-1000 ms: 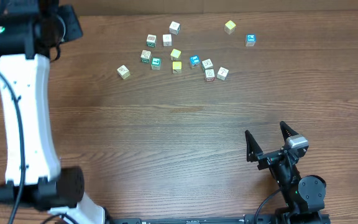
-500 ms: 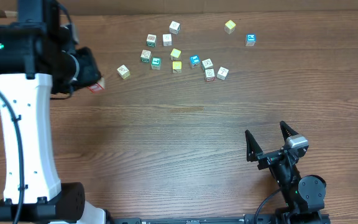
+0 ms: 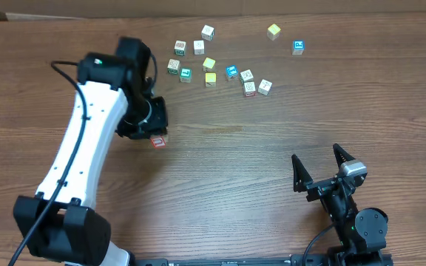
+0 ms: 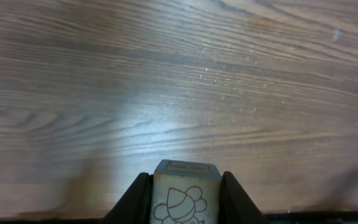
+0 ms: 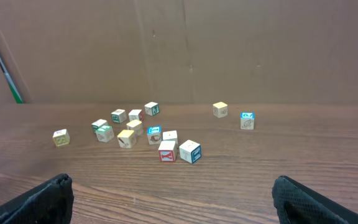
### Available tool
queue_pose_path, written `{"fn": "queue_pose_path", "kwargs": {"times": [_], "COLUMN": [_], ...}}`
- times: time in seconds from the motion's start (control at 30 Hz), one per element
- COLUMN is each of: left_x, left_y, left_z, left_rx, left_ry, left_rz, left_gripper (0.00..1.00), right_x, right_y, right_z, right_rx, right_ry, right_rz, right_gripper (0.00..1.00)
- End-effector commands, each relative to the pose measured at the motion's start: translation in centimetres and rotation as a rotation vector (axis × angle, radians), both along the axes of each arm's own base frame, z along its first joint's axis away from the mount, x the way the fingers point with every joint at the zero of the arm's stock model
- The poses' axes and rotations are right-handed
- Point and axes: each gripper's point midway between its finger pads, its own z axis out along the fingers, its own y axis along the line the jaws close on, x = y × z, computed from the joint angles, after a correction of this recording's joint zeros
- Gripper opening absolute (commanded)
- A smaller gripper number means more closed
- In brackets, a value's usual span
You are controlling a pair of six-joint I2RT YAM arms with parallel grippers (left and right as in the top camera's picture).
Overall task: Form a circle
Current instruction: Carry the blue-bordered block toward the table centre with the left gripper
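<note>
Spreading across every view is the wooden table (image 3: 220, 192), its near half bare grain. The left arm (image 3: 87, 148), long and white, reaches from the near-left corner toward the middle of the table. Its left gripper (image 3: 156, 136) points down, jaws drawn in close on a small cube (image 3: 157, 140) that shows a red face from above. In the wrist view that cube is pinched between two dark fingers (image 4: 135, 200), with a line drawing on its pale face. It seems to hang just above the wood, though the height is hard to judge. The right gripper (image 3: 321, 168) sits at the near-right edge, jaws spread wide with nothing between them. Toward the far edge, the circle (image 3: 199, 47) is a tight group of four whitish cubes including a green-faced cube (image 3: 186, 74), well apart from the held one. Just to its right lie a yellow cube (image 3: 209, 64), a blue cube (image 3: 231, 72) and white cubes (image 3: 265, 87).
</note>
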Motion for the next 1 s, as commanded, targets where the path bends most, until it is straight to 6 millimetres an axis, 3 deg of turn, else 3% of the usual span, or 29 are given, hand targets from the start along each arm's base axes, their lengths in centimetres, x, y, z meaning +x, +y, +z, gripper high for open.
{"fn": "queue_pose_path", "kwargs": {"times": [0.0, 0.23, 0.5, 0.67, 0.97], "left_x": [-1.0, -0.4, 0.3, 0.6, 0.6], "left_y": [-1.1, -2.8, -3.9, -5.0, -3.9], "left_z": [-2.5, -7.1, -10.4, -11.5, -12.0], "left_rx": [0.002, 0.06, 0.155, 0.129, 0.183], "left_ry": [0.052, 0.0, -0.12, -0.161, -0.174], "left_rz": [0.064, 0.188, 0.287, 0.264, 0.324], "left_gripper": [0.04, 0.04, 0.04, 0.04, 0.04], "right_x": [0.0, 0.0, 0.0, 0.0, 0.1], "right_y": [-0.1, -0.1, -0.1, -0.1, -0.1], "right_z": [-0.2, -0.2, -0.2, -0.2, -0.2], "right_rx": [-0.004, -0.004, -0.004, -0.004, -0.004], "right_ry": [-0.004, -0.004, -0.004, -0.004, -0.003], "right_rz": [-0.007, -0.007, -0.007, -0.007, -0.007], "right_gripper": [1.0, 1.0, 1.0, 1.0, 1.0]}}
